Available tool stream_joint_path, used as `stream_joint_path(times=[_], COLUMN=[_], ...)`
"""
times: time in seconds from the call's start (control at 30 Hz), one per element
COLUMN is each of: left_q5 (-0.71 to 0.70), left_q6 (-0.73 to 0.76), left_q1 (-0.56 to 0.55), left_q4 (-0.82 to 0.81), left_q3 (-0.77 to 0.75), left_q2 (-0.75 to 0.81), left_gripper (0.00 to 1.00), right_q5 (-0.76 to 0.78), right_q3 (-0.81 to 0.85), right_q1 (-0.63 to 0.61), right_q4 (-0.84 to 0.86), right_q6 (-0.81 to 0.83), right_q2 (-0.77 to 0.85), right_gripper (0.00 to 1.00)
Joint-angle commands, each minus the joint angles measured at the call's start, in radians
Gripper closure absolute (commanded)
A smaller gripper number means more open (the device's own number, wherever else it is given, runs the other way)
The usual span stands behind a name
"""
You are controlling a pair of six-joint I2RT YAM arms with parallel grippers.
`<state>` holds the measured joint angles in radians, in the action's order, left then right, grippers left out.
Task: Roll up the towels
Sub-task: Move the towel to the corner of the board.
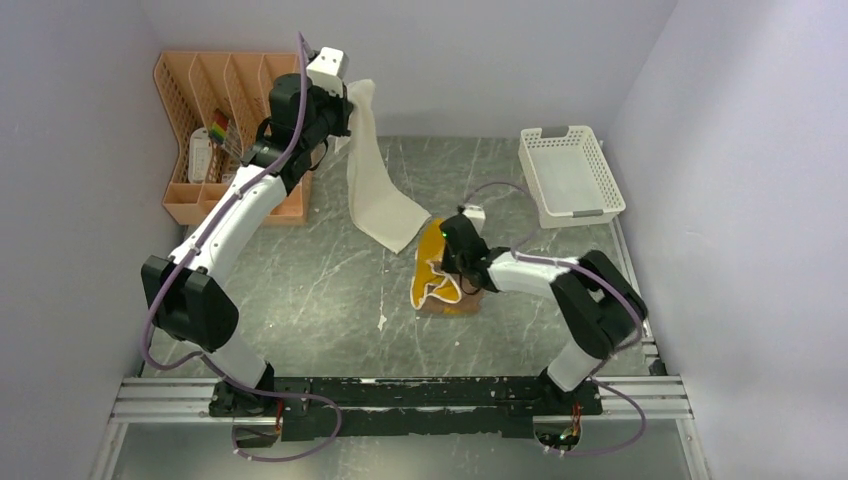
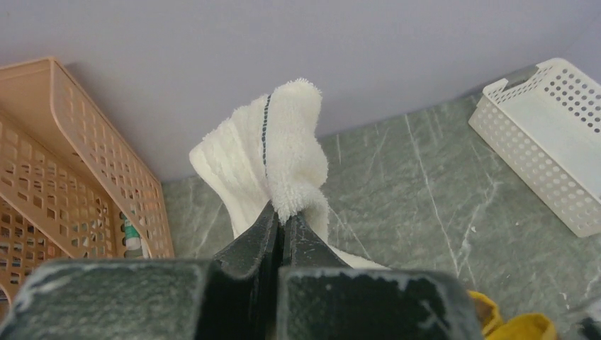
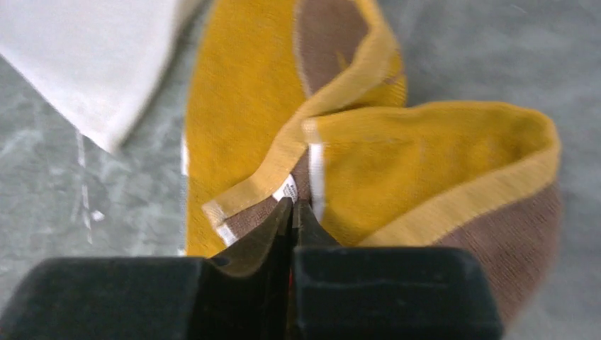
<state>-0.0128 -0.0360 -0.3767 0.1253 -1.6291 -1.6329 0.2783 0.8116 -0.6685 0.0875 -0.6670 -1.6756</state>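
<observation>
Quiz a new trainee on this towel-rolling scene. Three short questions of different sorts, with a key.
1. True or false: the left gripper holds the white towel raised, with its lower end on the table.
2. The right gripper is shut on: A the white towel; B the yellow-brown towels; C nothing.
3. Fill in: the white basket at the back right is ___.
Key: 1 true; 2 B; 3 empty.

Small white tag (image 3: 285, 189) on mustard-yellow towel (image 3: 241, 106), print too blurred to read
</observation>
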Motion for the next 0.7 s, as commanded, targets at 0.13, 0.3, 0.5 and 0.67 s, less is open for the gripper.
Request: stream_joint_path(times=[0.13, 0.3, 0.5, 0.67], left_q5=[0.028, 0.056, 0.079, 0.073], left_q6=[0.006, -0.018, -0.043, -0.033], left_q1=[0.004, 0.013, 0.018, 0.021], left_q4=[-0.048, -0.06, -0.07, -0.045], left_q3=[0.028, 0.032, 0.038, 0.03], left_q2=[0.028, 0.029, 0.022, 0.02], left_gripper=[0.93, 0.93, 0.93, 0.93], right_q5=[0.168, 0.4, 0.427, 0.739], right_q3=[-0.149, -0.08, -0.029, 0.083], right_q1=[0.345, 0.526, 0.533, 0.534], right_q4=[-0.424, -0.689, -0.81, -0.982], right_q6=[-0.087, -0.153, -0.169, -0.269], right_q2=[0.524, 0.848, 0.904, 0.988], right_gripper=[1.0, 1.0, 1.0, 1.0])
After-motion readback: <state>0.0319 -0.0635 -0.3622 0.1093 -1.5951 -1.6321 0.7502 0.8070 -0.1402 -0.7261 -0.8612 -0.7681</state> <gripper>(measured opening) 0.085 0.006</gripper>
